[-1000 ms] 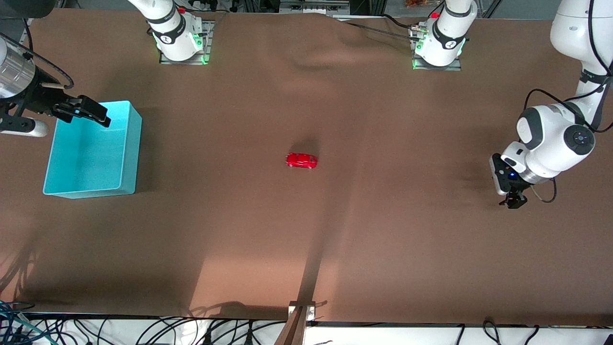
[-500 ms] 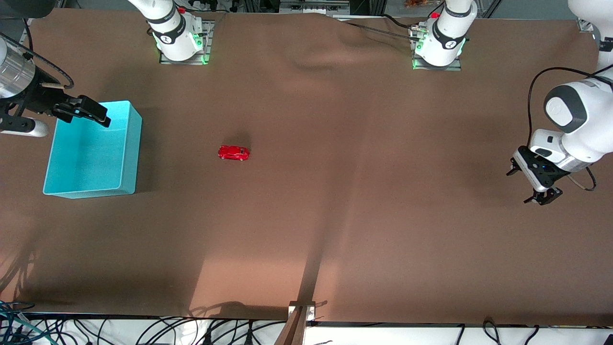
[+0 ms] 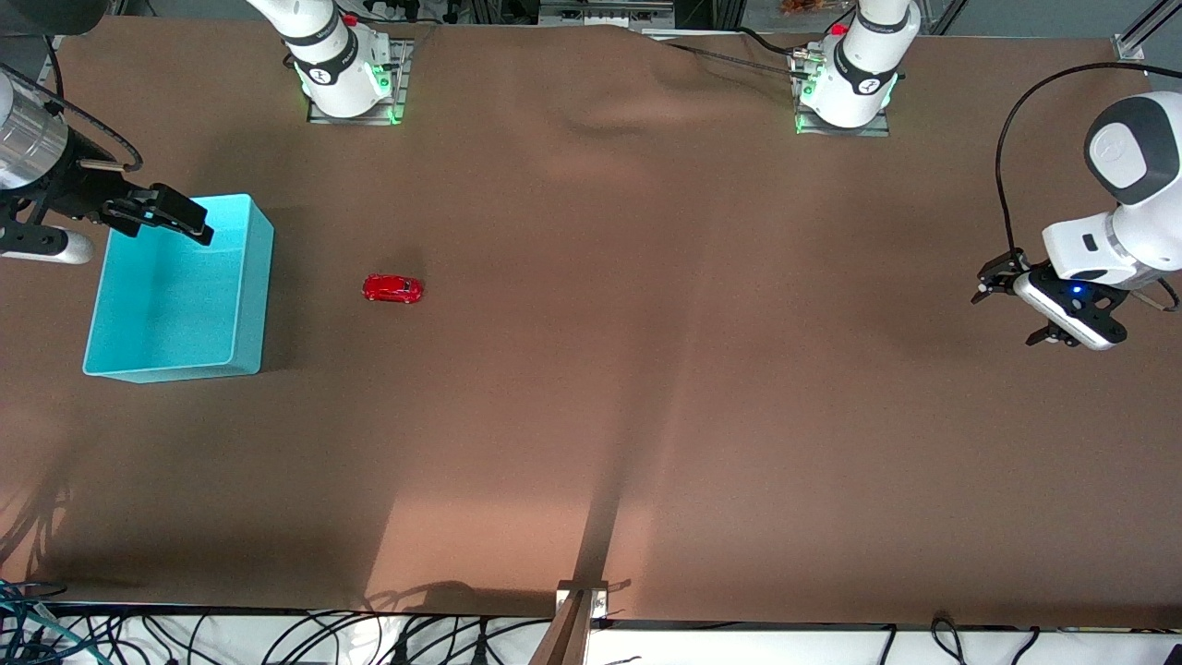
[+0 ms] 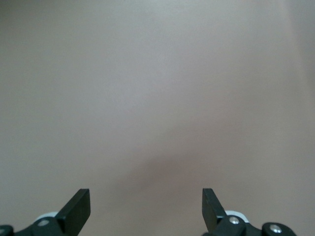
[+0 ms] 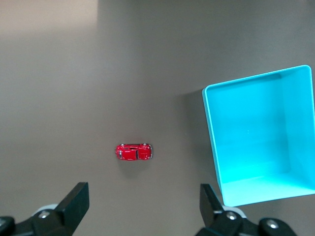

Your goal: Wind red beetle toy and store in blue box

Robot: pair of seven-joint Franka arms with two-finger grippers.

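Observation:
The red beetle toy point(image 3: 393, 289) stands on the brown table cloth, a short way from the blue box point(image 3: 251, 277) on the side toward the left arm's end. The right wrist view shows the red beetle toy point(image 5: 134, 152) free on the cloth beside the empty blue box point(image 5: 256, 132). My right gripper point(image 3: 168, 220) hangs open over the box's corner nearest the bases, and in its own view the right gripper point(image 5: 143, 196) holds nothing. My left gripper point(image 3: 1009, 312) is open and empty in the air at the left arm's end of the table. The left gripper point(image 4: 146, 204) sees only bare cloth.
A brown cloth point(image 3: 646, 369) covers the whole table, with a wrinkle near the bases. The two arm bases point(image 3: 346, 83) point(image 3: 845, 92) stand along the edge farthest from the front camera. A small wooden post point(image 3: 582, 600) and cables sit at the edge nearest that camera.
The toy has rolled across the table from the middle toward the blue box. The left arm has lifted and drawn back toward its end of the table. The right arm has stayed still.

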